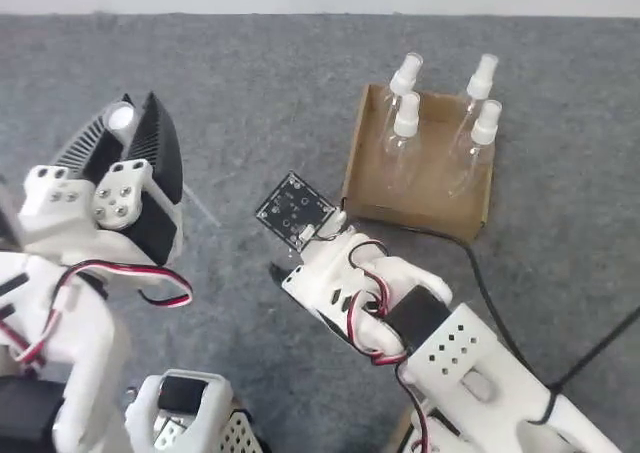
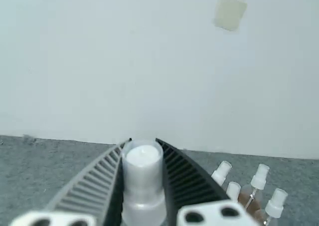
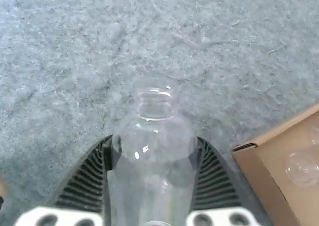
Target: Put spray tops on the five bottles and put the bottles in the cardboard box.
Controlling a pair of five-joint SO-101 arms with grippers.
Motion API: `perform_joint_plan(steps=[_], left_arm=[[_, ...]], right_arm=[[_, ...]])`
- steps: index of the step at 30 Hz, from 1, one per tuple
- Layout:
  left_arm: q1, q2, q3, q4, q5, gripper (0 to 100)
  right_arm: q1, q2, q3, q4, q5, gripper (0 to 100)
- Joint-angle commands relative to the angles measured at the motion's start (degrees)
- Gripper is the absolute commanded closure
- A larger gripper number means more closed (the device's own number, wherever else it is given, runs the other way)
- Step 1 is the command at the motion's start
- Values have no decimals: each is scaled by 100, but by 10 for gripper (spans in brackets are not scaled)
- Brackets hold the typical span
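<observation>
Currently you hold:
- Left gripper, near the table's left edge: clamped on a spray top, likely ready for capping.
- Right gripper: clamped on the bottle, neck left free for that top.
- Box, toward the far-right corner: four capped bottles.

bottle base: cut off at edge | spray top lower end: cut off at edge
</observation>
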Motion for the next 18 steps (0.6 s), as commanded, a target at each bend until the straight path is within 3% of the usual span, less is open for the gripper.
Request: perform_joint_plan(steps=[1, 7, 18], left_arm=[[44, 26, 127, -369, 79, 989], [44, 18, 813, -958, 79, 989], [703, 18, 1516, -1099, 70, 989]], right_arm=[[-84, 4, 97, -374, -88, 986], [-75, -13, 484, -1112, -88, 989], [-84, -13, 1046, -2167, -123, 990]])
